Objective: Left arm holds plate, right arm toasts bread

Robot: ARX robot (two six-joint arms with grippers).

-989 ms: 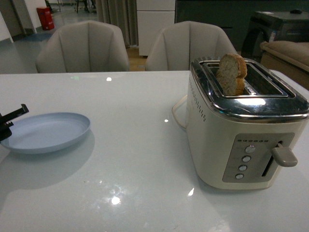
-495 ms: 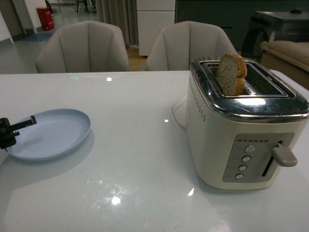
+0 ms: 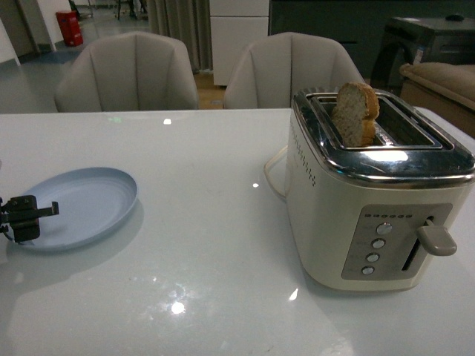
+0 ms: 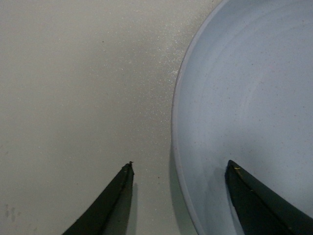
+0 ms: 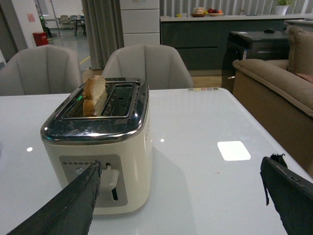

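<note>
Your left gripper (image 4: 178, 169) straddles the plate (image 4: 254, 98) rim, jaws apart; your right gripper (image 5: 181, 178) gapes wide facing the toaster (image 5: 98, 147), bread (image 3: 355, 113) upright in its slot.

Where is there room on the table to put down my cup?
The widest bare patch lies on the white table between the pale blue plate and the toaster. The strip in front of both is bare too. It is crowded at the plate's near rim, where the left gripper straddles it with open jaws.
</note>
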